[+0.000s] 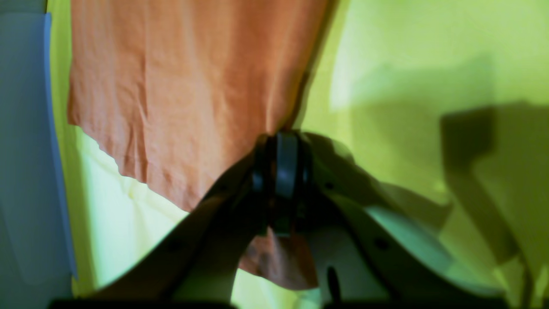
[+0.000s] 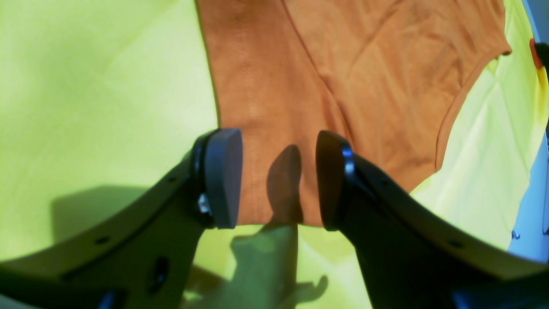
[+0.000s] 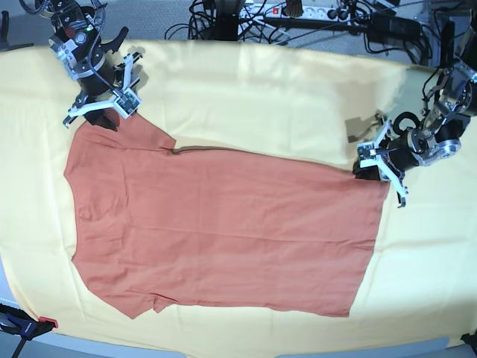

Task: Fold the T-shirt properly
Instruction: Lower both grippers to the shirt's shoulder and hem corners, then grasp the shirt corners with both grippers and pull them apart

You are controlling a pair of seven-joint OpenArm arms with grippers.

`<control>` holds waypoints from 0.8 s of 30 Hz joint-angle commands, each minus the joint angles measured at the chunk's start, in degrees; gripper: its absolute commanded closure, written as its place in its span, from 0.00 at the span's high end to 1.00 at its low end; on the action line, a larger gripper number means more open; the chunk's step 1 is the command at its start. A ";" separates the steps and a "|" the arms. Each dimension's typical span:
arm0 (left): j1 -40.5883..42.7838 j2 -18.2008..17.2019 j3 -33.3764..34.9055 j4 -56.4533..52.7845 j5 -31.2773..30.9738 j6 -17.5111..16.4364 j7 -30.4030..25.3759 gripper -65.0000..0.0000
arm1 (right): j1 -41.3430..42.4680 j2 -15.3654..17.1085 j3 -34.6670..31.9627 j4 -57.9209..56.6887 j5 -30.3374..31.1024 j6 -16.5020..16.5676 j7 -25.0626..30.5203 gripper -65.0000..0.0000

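Nearest you, the left gripper (image 1: 281, 171) is clamped on the T-shirt (image 3: 223, 224) hem corner, the right gripper (image 2: 279, 178) gapes empty over its far-left sleeve; thin, limp cloth, spread mid-bench—pinch corners.

T-shirt (image 3: 216, 224) | rust-orange, short-sleeved | spread flat, lightly wrinkled | on yellow cloth (image 3: 261, 97)

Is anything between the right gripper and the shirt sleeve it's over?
Nothing visible. The right gripper is open with the T-shirt sleeve hem directly between its pads; the rest of the shirt and the yellow cloth lie around it. The left gripper is already shut on the shirt's far corner.
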 commanded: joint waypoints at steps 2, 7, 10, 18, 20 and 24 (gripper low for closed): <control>-0.02 -2.23 0.04 1.14 1.27 -2.56 1.90 0.01 | -0.55 0.55 -0.09 -1.25 0.28 2.34 -2.64 0.49; -0.04 -4.33 0.04 3.58 -0.52 -2.56 1.92 0.00 | -0.59 0.57 -0.09 0.50 1.14 2.80 -8.98 0.49; 0.00 -4.81 0.04 3.63 -0.70 -2.58 1.90 0.00 | -0.63 0.57 -0.07 3.10 5.07 6.12 -9.84 0.49; -0.02 -4.79 0.04 3.63 -1.40 -2.56 1.88 0.00 | -0.72 0.57 -0.07 5.49 8.72 9.25 -9.81 0.49; -0.02 -4.76 0.04 3.63 -2.86 -2.58 1.90 0.00 | -0.72 0.57 -0.07 5.49 9.22 9.60 -9.81 0.49; -0.02 -4.79 0.04 3.63 -2.99 -2.58 1.90 0.00 | -0.72 0.61 -0.07 5.49 9.27 9.40 -9.62 0.49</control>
